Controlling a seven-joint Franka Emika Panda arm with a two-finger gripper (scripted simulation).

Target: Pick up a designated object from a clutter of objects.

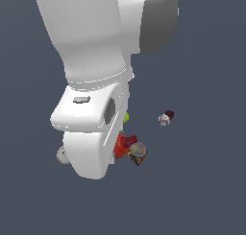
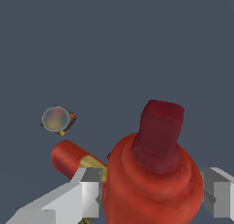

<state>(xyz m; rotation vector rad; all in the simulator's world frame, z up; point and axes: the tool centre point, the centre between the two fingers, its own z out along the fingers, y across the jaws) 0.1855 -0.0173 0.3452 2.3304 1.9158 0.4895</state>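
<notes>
Clutter hidden behind the arm [image 1: 96,85] in the exterior view.
Wrist view shows the gripper [image 2: 153,195] spread around (fingers [image 2: 89,191] flanking) the red bottle [image 2: 153,173], contact unclear; round-topped item [image 2: 56,119] nearby.

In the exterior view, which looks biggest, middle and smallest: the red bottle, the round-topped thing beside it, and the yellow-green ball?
1. red bottle, though the arm hides part
2. round-topped item
3. yellow-green ball, mostly hidden, so its rank is unsure

round-topped item [image 1: 138,152] crowds bottle [image 1: 123,145].
</notes>
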